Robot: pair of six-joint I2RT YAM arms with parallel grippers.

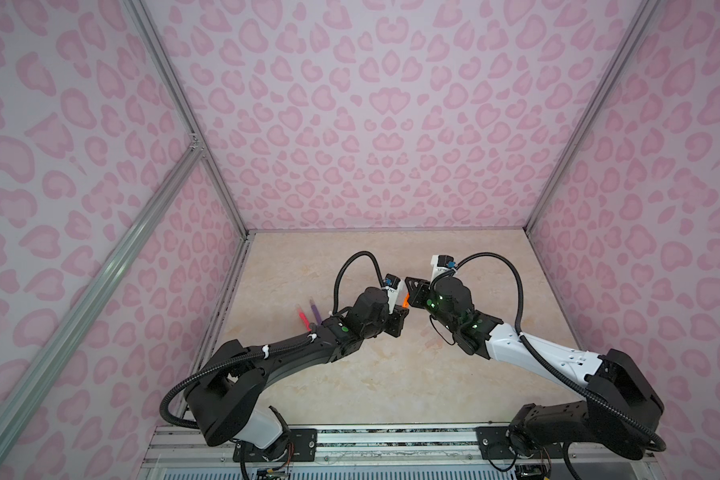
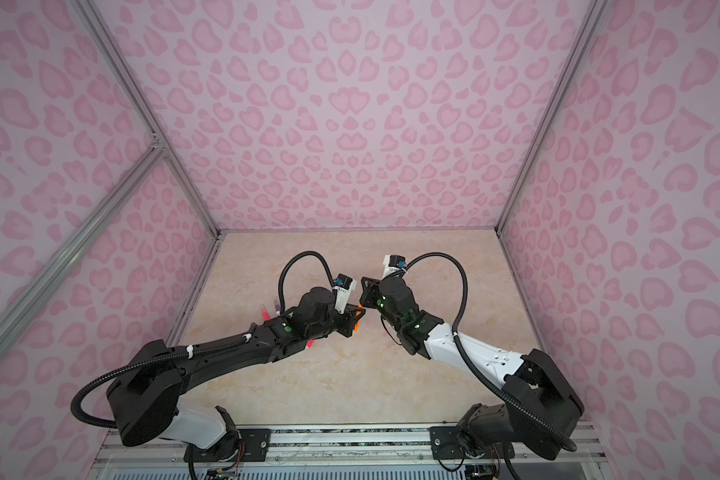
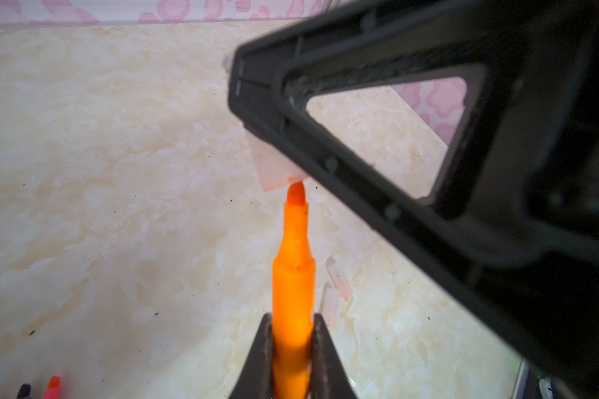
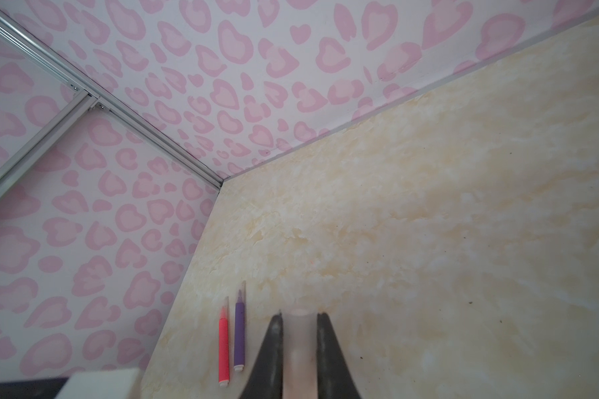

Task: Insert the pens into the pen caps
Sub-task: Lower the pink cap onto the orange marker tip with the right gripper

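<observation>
top views: left gripper (image 1: pixel 400 313) and right gripper (image 1: pixel 412 291) tip to tip over mid table (image 1: pixel 391 374), orange pen (image 1: pixel 405 300) between; pink pen (image 1: pixel 302 318) and purple pen (image 1: pixel 316 311) lying left | left wrist: left gripper clamped on orange pen, nib at mouth of clear cap (image 3: pixel 274 169); loose caps (image 3: pixel 336 276) on table | right wrist: right gripper clamped on cap

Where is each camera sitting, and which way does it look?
Top views: high above the base, looking down at the beige marble table; left arm, right arm show.
Left wrist: looks along its shut jaws, holding the orange marker pen.
Right wrist: looks past its shut jaws, gripping the clear plastic cap.
Shared: both wrist views show that cap.
</observation>
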